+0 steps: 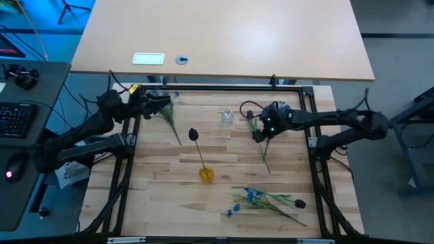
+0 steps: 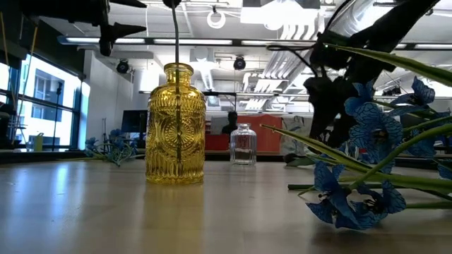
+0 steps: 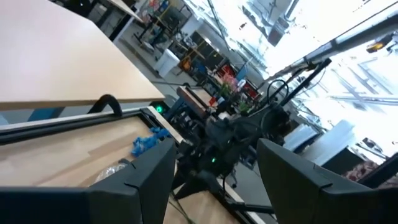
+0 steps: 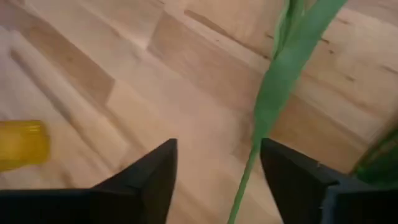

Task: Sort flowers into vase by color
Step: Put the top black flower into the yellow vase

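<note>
High view shows the right pincer (image 1: 260, 133) open around a green stem (image 1: 265, 154) near the clear vase (image 1: 226, 116); the left pincer (image 1: 161, 103) is spread wide, nothing between its fingers. The stem looks light and whippy, so I'd grip low. More blue flowers (image 1: 256, 198) lie on the counter (image 1: 163, 183).

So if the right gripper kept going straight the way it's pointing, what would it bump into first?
Most likely the bare wooden table: the right gripper points down at it, a green stem between its fingers. The yellow vase sits off to the side.
</note>
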`<act>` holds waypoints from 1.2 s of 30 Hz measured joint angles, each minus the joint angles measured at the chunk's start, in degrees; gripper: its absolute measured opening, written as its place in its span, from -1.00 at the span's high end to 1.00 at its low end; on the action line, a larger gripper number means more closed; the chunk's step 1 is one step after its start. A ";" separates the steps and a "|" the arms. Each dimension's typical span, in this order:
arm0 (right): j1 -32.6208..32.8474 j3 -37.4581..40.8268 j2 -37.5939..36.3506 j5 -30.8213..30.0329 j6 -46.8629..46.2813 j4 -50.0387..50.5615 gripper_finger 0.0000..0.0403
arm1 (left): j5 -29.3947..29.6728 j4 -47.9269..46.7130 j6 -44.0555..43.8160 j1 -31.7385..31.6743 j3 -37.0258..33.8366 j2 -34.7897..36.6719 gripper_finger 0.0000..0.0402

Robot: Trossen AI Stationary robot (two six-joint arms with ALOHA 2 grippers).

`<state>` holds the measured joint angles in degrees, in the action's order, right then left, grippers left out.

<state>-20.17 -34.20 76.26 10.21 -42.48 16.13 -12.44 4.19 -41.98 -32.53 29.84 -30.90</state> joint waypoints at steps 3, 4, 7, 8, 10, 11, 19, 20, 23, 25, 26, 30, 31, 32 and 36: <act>-0.87 0.00 2.87 -1.95 0.51 -0.56 -0.25 | 0.85 0.01 0.00 0.00 -0.03 0.09 -0.06; -1.10 0.01 3.61 -2.39 0.53 -0.48 -0.25 | 0.98 -0.04 0.00 0.00 -0.02 0.05 -0.06; -1.35 0.00 5.44 -3.63 0.05 -0.92 -0.26 | 1.00 0.00 0.02 0.00 -0.04 0.01 -0.06; -1.35 0.00 6.04 -3.95 0.03 -1.61 -0.26 | 1.02 -0.02 0.02 0.00 -0.03 -0.06 -0.06; -1.33 0.00 7.27 -3.84 -0.21 -2.95 -0.26 | 1.10 -0.11 0.04 0.01 -0.02 -0.10 -0.06; -1.21 -0.02 7.72 -3.53 -0.62 -3.56 -0.26 | 1.14 -0.10 0.04 0.02 -0.02 -0.10 -0.06; -0.63 -0.13 9.34 -6.35 -1.08 -5.09 -0.17 | 1.37 -0.11 0.09 0.02 -0.02 -0.10 -0.06; -0.63 -0.13 9.37 -6.90 -1.14 -5.03 -0.10 | 1.37 -0.13 0.09 0.02 -0.02 -0.10 -0.06; -0.70 -0.06 9.42 -8.06 -1.06 -4.66 0.26 | 1.37 -0.32 0.17 0.02 -0.04 -0.10 -0.06; -0.78 -0.01 9.45 -8.68 -1.01 -4.33 0.64 | 1.45 -0.54 1.50 0.02 -0.02 -0.10 -0.06; -0.81 0.05 9.17 -8.70 -1.00 -4.31 0.81 | 1.45 -0.98 2.70 0.02 -0.02 -0.07 -0.06; -0.78 -0.78 3.60 -5.60 -0.61 -4.75 0.90 | 1.87 -3.15 5.43 0.02 -0.02 0.73 -0.06; -0.73 -1.54 1.02 -4.29 0.60 -5.57 0.93 | 2.14 -3.44 5.57 0.02 -0.04 1.08 -0.06; -0.36 -2.57 -1.70 -3.17 1.97 -7.08 0.96 | 2.51 -3.54 5.62 0.02 -0.02 1.44 -0.06; 2.58 -5.63 -11.19 2.68 10.05 -18.97 0.97 | 4.54 -4.93 6.17 0.02 -0.02 2.56 -0.06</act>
<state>-17.58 -39.83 65.07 12.89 -32.43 -2.84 -7.91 -0.74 -35.81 -32.51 29.82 -28.35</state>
